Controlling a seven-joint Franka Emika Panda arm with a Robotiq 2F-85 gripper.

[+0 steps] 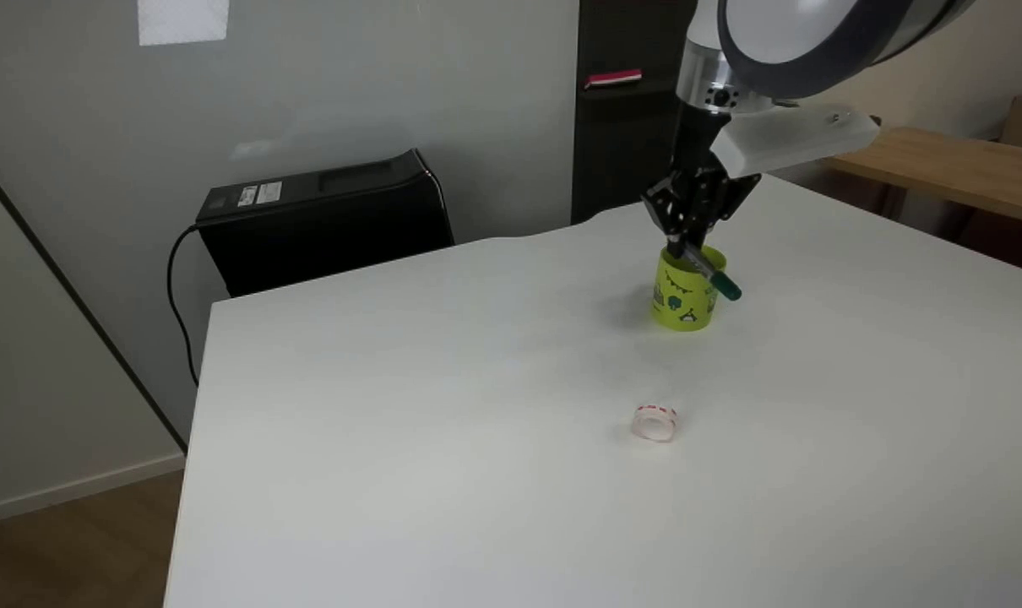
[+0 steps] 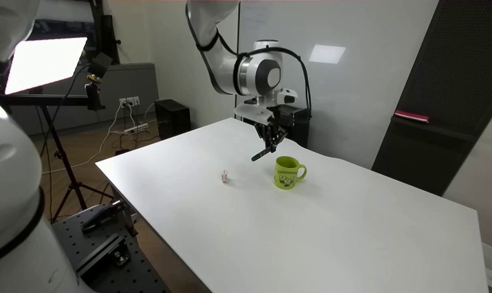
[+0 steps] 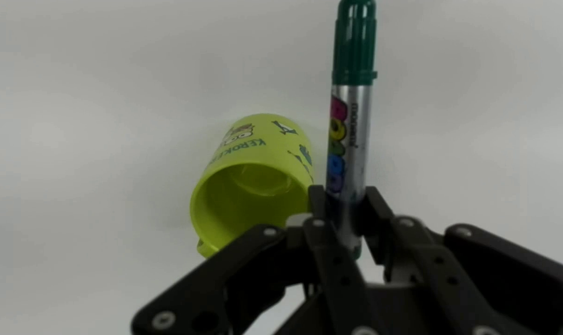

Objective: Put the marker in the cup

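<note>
The marker (image 3: 351,116) has a silver barrel and a dark green cap. My gripper (image 3: 344,195) is shut on its barrel near the end away from the cap. In both exterior views the marker (image 1: 714,274) (image 2: 261,154) slants down, cap end lowest, above the table. The lime-green cup (image 3: 274,146) stands upright on the table, its mouth visible left of the marker in the wrist view. In an exterior view the gripper (image 2: 272,148) is above and left of the cup (image 2: 285,178). In an exterior view the gripper (image 1: 685,245) and marker overlap the cup's rim (image 1: 676,306).
A small pale pinkish ring (image 1: 655,424) lies on the white table (image 1: 410,422); it also shows in an exterior view (image 2: 224,176). A black computer-like box (image 1: 325,232) stands beyond the table edge. A tripod light (image 2: 46,65) stands off the table.
</note>
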